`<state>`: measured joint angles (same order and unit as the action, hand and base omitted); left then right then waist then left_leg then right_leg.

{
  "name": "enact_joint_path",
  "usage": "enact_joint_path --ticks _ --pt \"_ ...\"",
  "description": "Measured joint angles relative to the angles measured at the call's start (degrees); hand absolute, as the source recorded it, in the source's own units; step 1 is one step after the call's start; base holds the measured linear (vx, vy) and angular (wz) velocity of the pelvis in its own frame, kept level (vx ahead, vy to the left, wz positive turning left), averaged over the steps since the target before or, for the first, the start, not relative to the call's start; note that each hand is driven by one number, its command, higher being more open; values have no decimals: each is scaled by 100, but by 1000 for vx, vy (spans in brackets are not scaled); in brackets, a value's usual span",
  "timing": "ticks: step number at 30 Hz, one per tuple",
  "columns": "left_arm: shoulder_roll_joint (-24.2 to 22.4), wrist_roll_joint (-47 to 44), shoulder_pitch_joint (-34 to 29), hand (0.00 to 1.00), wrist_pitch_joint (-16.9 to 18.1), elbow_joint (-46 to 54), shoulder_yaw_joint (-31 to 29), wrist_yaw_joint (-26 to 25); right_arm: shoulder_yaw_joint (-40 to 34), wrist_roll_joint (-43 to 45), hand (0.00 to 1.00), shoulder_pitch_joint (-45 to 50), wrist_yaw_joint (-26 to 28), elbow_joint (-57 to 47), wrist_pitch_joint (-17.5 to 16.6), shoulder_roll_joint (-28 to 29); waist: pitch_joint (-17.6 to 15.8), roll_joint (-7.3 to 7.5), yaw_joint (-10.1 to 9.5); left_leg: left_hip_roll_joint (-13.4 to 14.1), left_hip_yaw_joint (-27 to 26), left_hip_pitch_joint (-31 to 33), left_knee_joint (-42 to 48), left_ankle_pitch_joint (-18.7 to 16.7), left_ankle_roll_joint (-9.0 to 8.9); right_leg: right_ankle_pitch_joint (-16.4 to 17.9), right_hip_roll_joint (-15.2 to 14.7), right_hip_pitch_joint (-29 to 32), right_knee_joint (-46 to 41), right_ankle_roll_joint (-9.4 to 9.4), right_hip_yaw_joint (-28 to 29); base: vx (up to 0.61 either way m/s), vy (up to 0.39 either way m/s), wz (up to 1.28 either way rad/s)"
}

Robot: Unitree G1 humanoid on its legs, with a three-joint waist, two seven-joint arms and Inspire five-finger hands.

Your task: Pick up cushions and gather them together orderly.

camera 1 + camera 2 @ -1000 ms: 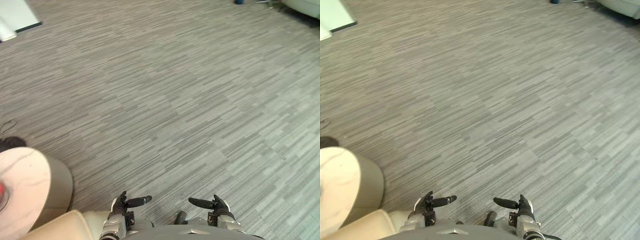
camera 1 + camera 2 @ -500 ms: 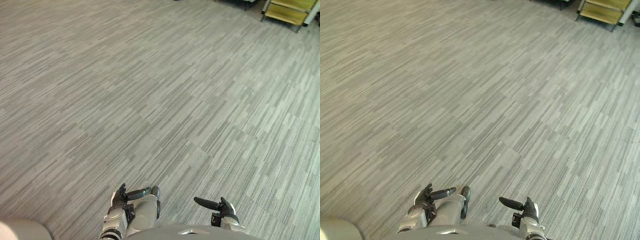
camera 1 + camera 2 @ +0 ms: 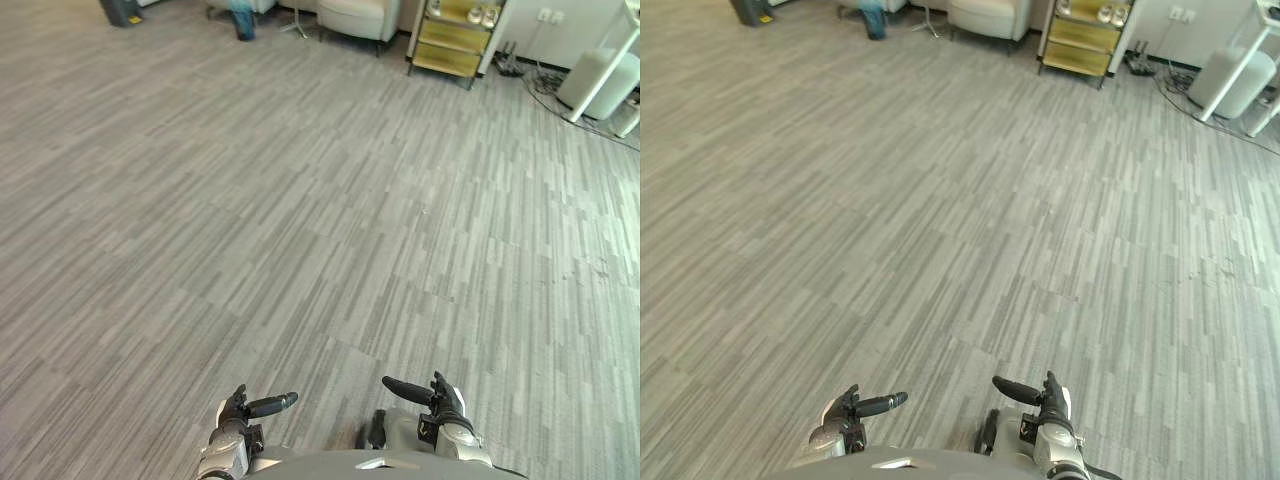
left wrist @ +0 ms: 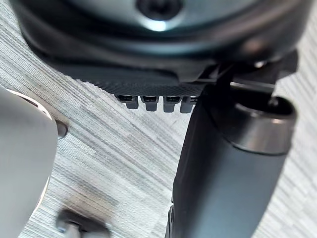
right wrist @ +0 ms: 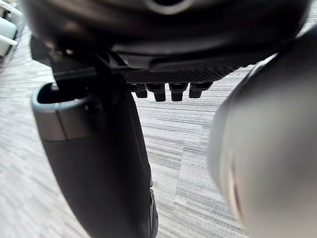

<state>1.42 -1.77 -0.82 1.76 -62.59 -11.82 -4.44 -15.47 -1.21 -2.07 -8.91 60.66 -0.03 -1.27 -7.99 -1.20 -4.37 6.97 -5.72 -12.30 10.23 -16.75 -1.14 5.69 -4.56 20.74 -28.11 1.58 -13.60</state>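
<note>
The grey striped carpet floor (image 3: 300,200) takes up nearly the whole scene, a wide bare stretch running from the robot to the far side of the room, with open room ahead and to both sides. Everything else stands along that far edge. A cream armchair (image 3: 358,14) stands there, and just beside it, toward the robot's right, a low yellowish shelf unit (image 3: 447,38). Past the shelf unit a bundle of cables (image 3: 512,62) lies by the wall and trails over the carpet toward a white cylinder-shaped thing (image 3: 590,75) in the far right corner; a white bar slants in front of it. On the other side of the armchair there is a small blue thing (image 3: 243,18), and farther left a dark one (image 3: 122,10); both are too small to make out. All of these lie well apart from the robot, and none stands in the middle of the floor. The left hand (image 3: 240,408) and the right hand (image 3: 442,400) hang low and close to the body, apart from each other, thumbs pointing inward toward one another. In the wrist views the left hand's fingers (image 4: 150,102) and the right hand's fingers (image 5: 178,91) lie relaxed in a row above bare carpet; both hands are released and empty. Where the cushions lie I cannot tell from these views.
</note>
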Motion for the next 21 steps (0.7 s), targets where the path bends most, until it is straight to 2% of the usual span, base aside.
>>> enact_joint_path --ticks 1,2,4,5,6,7,8,9,10,11,12,13,14,15,16,17,18,19,20,21 --pt "-18 20 16 100 -3 -12 -22 13 -83 -4 100 -38 -2 99 0 -57 -27 -47 -8 -5 177 37 103 136 -83 123 -5 15 -136 64 3 416 -258 -12" --pt "-106 24 5 100 1 -11 -62 -9 -337 9 100 -40 -4 245 70 -124 -27 -126 13 -15 380 54 476 364 -257 325 -16 -125 -280 147 -17 619 -376 0" --pt "-187 32 -17 100 18 34 -133 -11 -319 -3 100 134 -17 178 103 -151 4 -283 48 103 678 678 2273 885 -388 545 221 -889 370 147 -126 527 -296 9" --pt "-253 35 -24 100 24 115 -276 2 -195 -44 100 197 -3 71 116 -191 -49 -355 34 268 730 1228 3572 1309 -450 556 390 -1318 760 159 -158 514 -247 3" --pt "-284 34 -33 100 27 220 -313 9 -105 -45 100 237 -9 24 111 -213 -86 -417 15 416 675 1742 4667 1100 -407 596 551 -1732 1018 232 -135 405 -164 -13" --pt "-269 35 -55 100 35 327 -307 11 -63 -34 100 240 -25 27 114 -186 -93 -402 -22 477 596 2079 5191 928 -389 634 631 -2015 1200 284 -83 490 -150 -48" --pt "-201 36 -84 100 80 541 -293 38 63 23 100 216 -44 25 108 -62 -126 -247 -147 360 251 2748 5270 556 -315 653 660 -2590 1656 285 138 491 -118 -59" --pt "-195 36 -86 100 118 596 -294 50 63 28 100 183 -42 31 107 -30 -142 -217 -178 312 143 2921 5054 415 -276 650 648 -2719 1773 279 209 584 -97 -82" --pt "-185 25 -76 100 156 646 -282 76 24 28 100 103 -41 70 105 18 -138 -190 -216 134 -15 3199 3997 266 -250 649 605 -2949 2012 210 363 544 -5 -60" --pt "-188 19 -66 100 155 656 -284 84 19 28 100 81 -41 77 108 61 -140 -185 -230 14 -43 3261 3287 279 -234 677 556 -3053 2086 161 420 589 60 -59" --pt "-206 18 -55 100 152 674 -291 97 12 27 100 74 -43 73 108 93 -156 -167 -245 -180 -27 3275 2215 446 -153 731 477 -3197 2195 76 489 522 88 -38" --pt "-228 16 -46 100 152 710 -307 101 -6 27 100 81 -43 76 110 112 -166 -152 -257 -330 0 3268 1295 797 -115 778 400 -3311 2263 10 533 684 128 -49" --pt "-237 10 -49 100 153 734 -329 98 1 27 100 133 -47 76 111 151 -185 -74 -354 -489 7 3133 657 1733 -115 849 275 -3462 2326 -80 652 589 102 -42" --pt "-190 15 -5 100 175 723 -306 95 102 27 100 160 -50 83 111 195 -160 57 -409 -694 -42 2884 404 2036 64 807 99 -3551 2359 -125 736 690 115 -24" --pt "-183 14 33 100 192 725 -310 94 128 26 100 136 -40 84 115 227 -188 112 -406 -733 -49 2919 566 1892 165 668 23 -3573 2328 -231 816 424 74 3" --pt "-181 22 31 100 182 725 -310 92 131 23 100 140 -38 84 120 250 -188 127 -411 -730 -55 2933 704 1797 193 590 17 -3607 2312 -291 879 511 108 16" --pt "-172 -17 31 100 141 748 -437 105 99 22 100 144 -33 73 123 321 -209 172 -414 -710 -122 2982 1186 1605 329 372 1 -3762 2290 -340 1023 392 97 5" --pt "-193 -35 10 100 144 849 -737 110 110 18 100 123 -31 10 126 414 -242 239 -506 -733 -323 3221 2043 1282 458 183 -29 -3930 2089 -458 1223 445 148 5" --pt "-212 -8 -58 100 153 892 -747 90 121 14 100 219 -31 -18 116 415 -87 289 -469 -788 -327 3150 1847 1255 551 203 -90 -3875 1809 -489 1219 367 189 -9" --pt "-257 8 -160 100 144 886 -689 82 127 3 100 320 -4 -36 102 354 30 204 -510 -786 -315 3001 1572 1294 652 218 -9 -3736 1274 -513 1202 459 219 -7"
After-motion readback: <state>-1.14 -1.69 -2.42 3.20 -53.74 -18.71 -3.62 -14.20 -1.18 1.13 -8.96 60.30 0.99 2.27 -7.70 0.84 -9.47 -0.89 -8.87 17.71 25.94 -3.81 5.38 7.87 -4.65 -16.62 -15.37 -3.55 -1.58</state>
